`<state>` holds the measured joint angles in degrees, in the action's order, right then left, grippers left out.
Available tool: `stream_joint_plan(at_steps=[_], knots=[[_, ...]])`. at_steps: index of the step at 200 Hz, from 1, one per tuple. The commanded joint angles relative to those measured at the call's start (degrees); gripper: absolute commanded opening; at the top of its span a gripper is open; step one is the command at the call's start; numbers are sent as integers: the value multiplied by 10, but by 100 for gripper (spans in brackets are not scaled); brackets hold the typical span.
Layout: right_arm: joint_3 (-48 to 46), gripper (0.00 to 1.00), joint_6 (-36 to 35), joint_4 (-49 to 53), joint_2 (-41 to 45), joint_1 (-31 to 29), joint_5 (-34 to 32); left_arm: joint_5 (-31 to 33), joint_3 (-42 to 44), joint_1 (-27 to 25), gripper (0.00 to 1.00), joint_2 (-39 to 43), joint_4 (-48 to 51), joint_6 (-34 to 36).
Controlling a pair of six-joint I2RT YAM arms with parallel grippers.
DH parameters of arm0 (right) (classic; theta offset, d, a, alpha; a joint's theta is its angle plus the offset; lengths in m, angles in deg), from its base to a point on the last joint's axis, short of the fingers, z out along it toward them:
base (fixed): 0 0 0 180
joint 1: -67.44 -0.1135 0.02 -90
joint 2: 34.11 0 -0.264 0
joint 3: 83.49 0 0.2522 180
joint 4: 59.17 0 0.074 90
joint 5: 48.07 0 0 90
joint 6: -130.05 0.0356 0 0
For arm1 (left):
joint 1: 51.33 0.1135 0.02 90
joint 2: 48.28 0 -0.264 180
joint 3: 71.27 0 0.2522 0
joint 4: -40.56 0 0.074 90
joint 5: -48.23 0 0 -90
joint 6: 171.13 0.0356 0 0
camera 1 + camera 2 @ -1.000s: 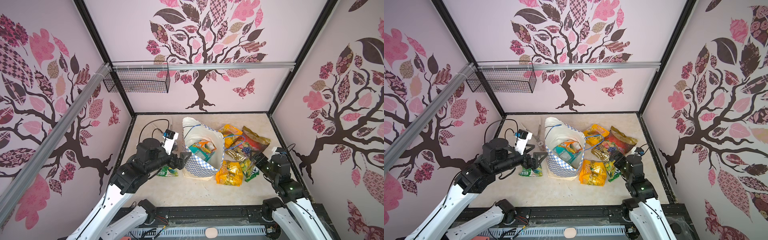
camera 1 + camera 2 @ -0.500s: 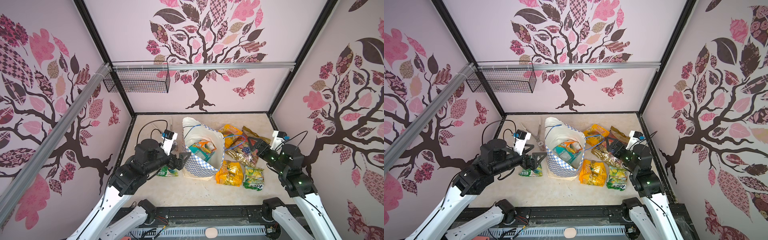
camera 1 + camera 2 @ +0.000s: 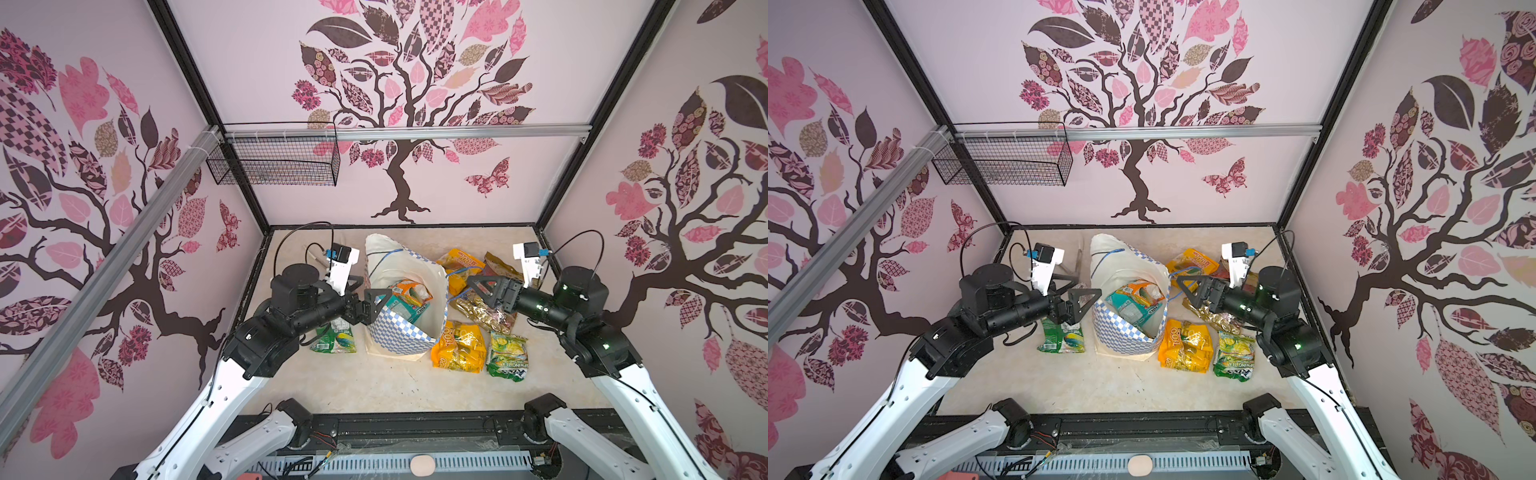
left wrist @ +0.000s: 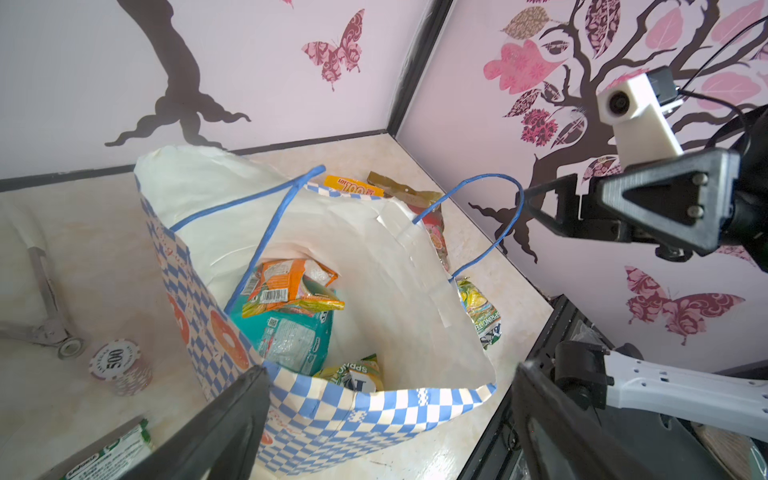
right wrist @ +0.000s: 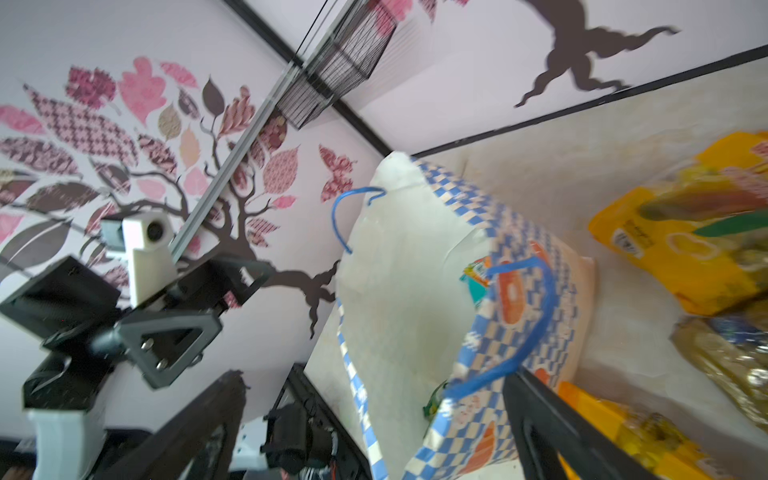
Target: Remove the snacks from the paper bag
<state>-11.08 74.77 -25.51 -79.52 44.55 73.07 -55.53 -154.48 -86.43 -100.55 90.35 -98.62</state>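
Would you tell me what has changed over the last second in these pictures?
The right gripper, open, has lifted away from the green packet at the front right and swung toward the paper bag. Nothing was taken hold of. The left gripper stays open at the bag's left rim; the bag and the packets inside it lie as before, but the green packet at the front right has shifted toward the front and now lies flat, and the gold one beside it has moved a little.

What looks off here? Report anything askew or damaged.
The paper bag is crumpled and lopsided, one blue handle drooping inside over the snacks. Metal tongs lie on the table beside it.
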Motion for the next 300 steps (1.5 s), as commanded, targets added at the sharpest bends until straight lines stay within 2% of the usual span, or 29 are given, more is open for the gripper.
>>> stream_joint_plan(at_steps=[1,27,35,57,71,113,137,161,204,273,300], knots=[[44,100,-50,45,-15,-64,-16,14,-57,-5,90,-17,-31,-43],[52,100,-59,57,-37,-88,-22,45,-131,-22,85,-65,22,-68],[54,100,-65,63,-39,-88,-27,88,-162,-54,85,-85,51,-59],[55,100,-79,71,-39,-89,-36,255,-259,-172,85,-151,133,-10],[52,100,-83,76,-39,-88,-39,300,-314,-206,83,-198,175,-2],[32,100,-88,83,-24,-88,-54,318,-379,-209,75,-285,216,-19],[21,100,-90,85,-12,-88,-70,295,-383,-209,74,-326,222,-10],[16,100,-89,87,-6,-88,-70,299,-397,-202,74,-370,250,-14],[14,100,-92,99,0,-89,-81,239,-394,-152,72,-427,278,-20],[5,100,-89,90,-2,-89,-82,234,-368,-140,72,-500,300,0],[5,100,-91,91,-2,-88,-86,216,-317,-136,73,-503,280,1]])
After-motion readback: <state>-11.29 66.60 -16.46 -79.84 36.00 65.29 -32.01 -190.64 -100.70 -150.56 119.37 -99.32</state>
